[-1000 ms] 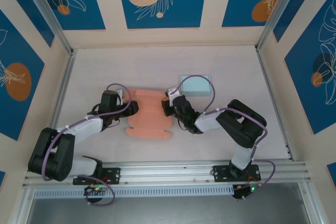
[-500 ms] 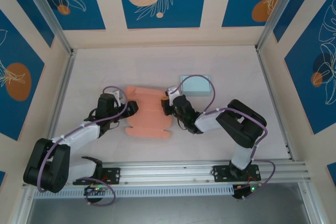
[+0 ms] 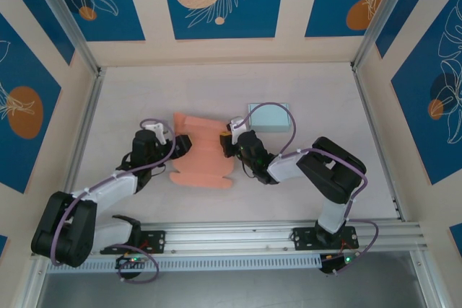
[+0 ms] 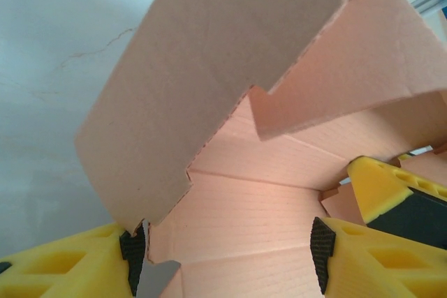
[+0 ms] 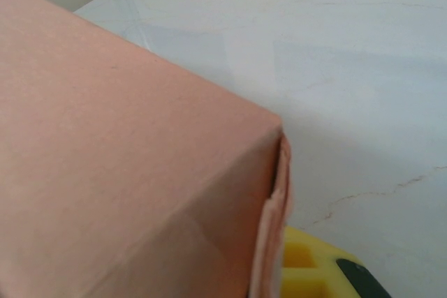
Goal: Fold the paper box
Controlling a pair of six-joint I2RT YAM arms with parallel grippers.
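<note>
The paper box (image 3: 202,153) is thin salmon card with a matt finish. Close up, some of its faces show a fine ribbed grain and another looks plain and smooth. The surface (image 3: 310,84) is pale and smooth, with a weak shine and thin veins like marble. The left claw (image 4: 227,259) has fingers (image 4: 380,252) of yellow plastic, slightly glossy, with black pads (image 4: 321,249) that look like matt rubber. The rail (image 3: 238,234) at the near edge is bare brushed metal.
</note>
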